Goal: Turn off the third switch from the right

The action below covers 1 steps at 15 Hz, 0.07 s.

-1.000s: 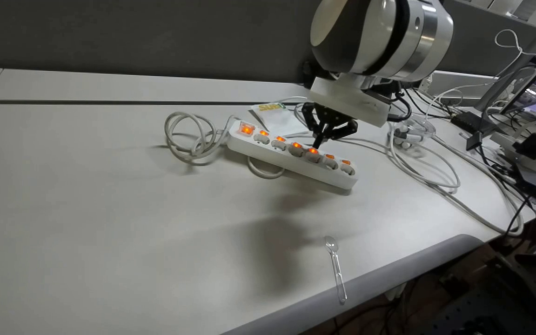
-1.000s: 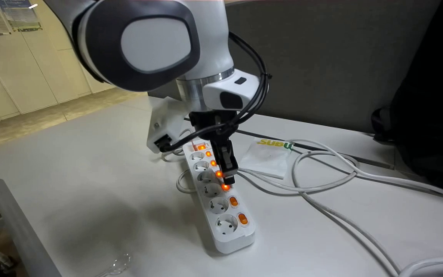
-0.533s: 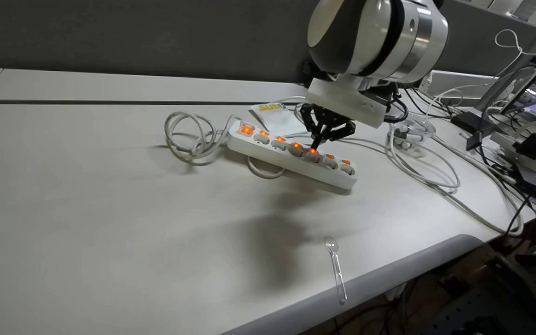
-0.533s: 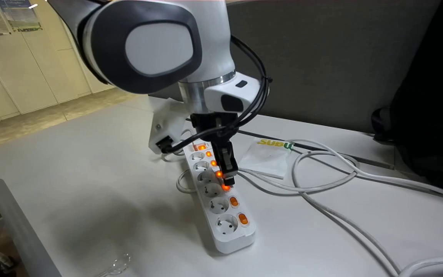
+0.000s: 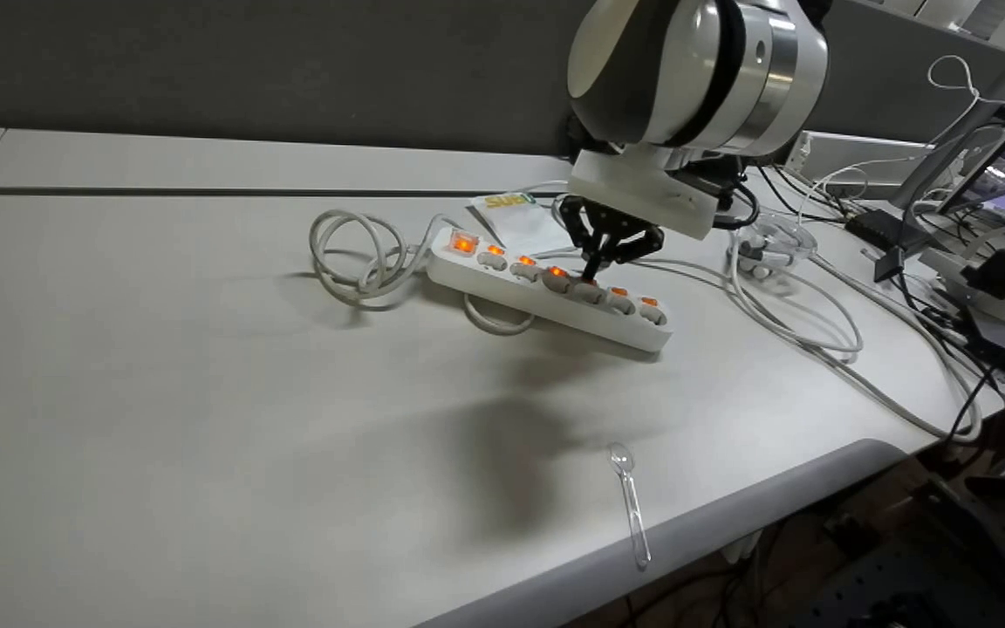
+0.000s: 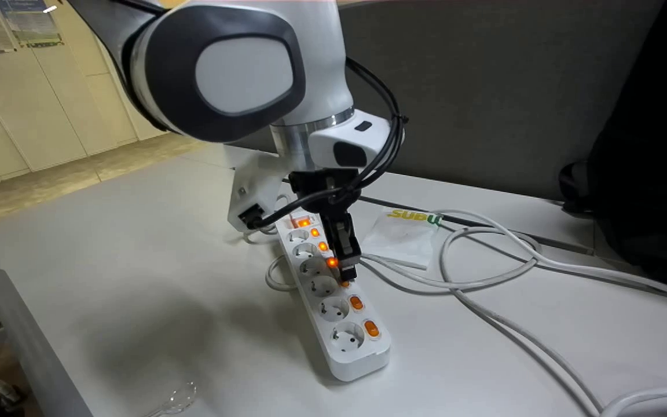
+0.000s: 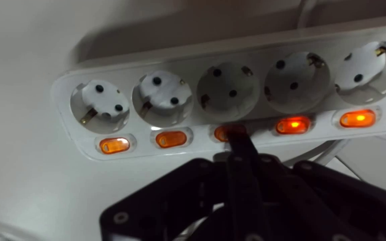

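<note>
When counting along the white power strip in an exterior view, find the third switch from the right at the fingertips of the gripper. Note both fingers drawn together into one narrow point, aimed down. Read the switch as dull and partly covered in the wrist view; treat exact contact as hidden. Identify two dull orange switches between there and the right end, and three glowing switches on the opposite side, up to the larger end switch. Locate a clear spoon well apart, handle over the grey table edge, and a white packet near the strip.
</note>
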Available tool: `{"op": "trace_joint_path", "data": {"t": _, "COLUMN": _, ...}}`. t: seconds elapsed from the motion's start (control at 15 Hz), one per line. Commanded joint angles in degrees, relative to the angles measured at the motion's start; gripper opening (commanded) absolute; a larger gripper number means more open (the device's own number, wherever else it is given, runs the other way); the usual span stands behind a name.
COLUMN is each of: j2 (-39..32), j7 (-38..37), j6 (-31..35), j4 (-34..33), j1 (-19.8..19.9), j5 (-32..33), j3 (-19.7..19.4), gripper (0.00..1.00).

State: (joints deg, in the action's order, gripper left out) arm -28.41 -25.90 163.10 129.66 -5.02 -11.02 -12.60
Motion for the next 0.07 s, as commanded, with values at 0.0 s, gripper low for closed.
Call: {"op": "trace_joint_path", "data": {"t": 0.0, "j2": -3.4, "j7": -2.3, "j6": -2.5, "j4": -2.5, "j1": -0.4, "j5": 0.6, "j3": -0.5, "gripper": 0.00}}
